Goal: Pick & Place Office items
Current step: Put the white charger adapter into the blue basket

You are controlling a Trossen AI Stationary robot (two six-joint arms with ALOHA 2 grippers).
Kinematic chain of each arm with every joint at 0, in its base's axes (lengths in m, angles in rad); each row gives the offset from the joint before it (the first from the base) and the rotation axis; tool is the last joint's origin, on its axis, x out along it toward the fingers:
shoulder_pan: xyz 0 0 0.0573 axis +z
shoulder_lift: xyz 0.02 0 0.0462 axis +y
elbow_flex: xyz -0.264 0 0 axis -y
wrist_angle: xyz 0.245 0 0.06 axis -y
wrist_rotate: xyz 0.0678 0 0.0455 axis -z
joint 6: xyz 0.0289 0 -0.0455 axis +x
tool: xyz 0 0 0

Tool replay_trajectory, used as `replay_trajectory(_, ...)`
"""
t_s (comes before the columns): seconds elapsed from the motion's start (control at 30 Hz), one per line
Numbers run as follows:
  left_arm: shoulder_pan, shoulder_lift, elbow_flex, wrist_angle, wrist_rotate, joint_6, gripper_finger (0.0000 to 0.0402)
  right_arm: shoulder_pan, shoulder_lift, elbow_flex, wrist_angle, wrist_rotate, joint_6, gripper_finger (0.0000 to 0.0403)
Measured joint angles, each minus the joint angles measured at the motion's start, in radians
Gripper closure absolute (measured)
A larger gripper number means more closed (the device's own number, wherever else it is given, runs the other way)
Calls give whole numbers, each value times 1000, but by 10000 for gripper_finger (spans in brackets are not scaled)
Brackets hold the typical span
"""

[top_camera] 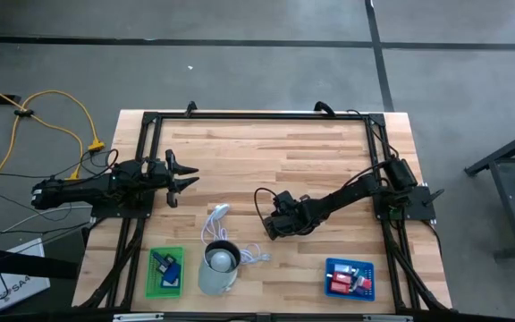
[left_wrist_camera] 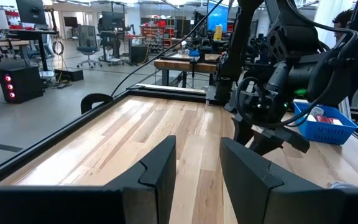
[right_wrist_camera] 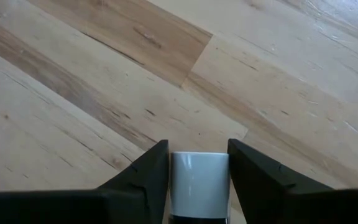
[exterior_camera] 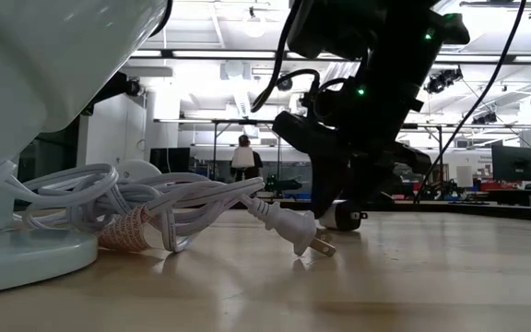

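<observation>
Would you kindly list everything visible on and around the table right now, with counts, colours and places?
Table: one, light wood, black-framed.
Green tray: one, near edge on the left, holding blue items.
Blue tray: one, near edge on the right, holding red and white items.
Lamp: one, pale grey-green, between the trays.
Cable: one, white, coiled beside the lamp.
White piece: one, between the right fingers.
Person: one, far behind the table.
Left gripper: dark, left side, open, empty.
Right gripper: dark, mid-table, shut on the white piece.

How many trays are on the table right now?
2: a green tray near the front edge on the left arm's side, and a blue tray near the front edge on the right arm's side.
</observation>
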Motion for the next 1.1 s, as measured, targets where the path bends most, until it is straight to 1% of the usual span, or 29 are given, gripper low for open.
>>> replay_trajectory(0.17,0,0,0,0,0,0,281,0,0,0,0,0,0,279)
replay_trajectory(0.23,0,0,0,0,0,0,281,0,0,0,1,1,0,283)
replay_trajectory(0.43,0,0,0,0,0,0,281,0,0,0,0,0,-1,269)
replay_trajectory(0.67,0,0,0,0,0,0,281,0,-1,0,0,1,-11,285)
replay_trajectory(0.87,0,0,0,0,0,0,281,0,-6,0,5,21,-44,276)
replay_trajectory(1.1,0,0,0,0,0,0,281,0,-59,0,-2,50,-100,283)
